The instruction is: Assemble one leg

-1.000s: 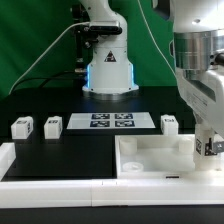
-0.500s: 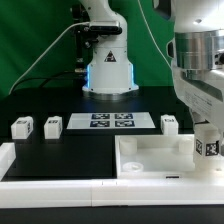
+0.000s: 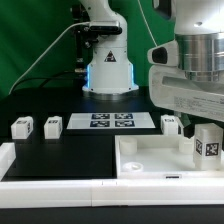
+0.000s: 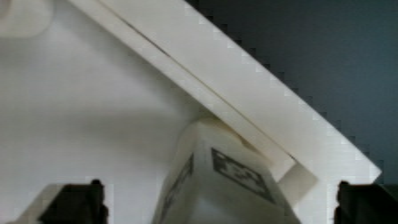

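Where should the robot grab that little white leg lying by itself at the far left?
Probably by its two long side faces, coming straight down from above. The leg lies on its side on the black table, with open space around it and its neighbour apart. Its top is free, and side grips leave the top tag uncovered.
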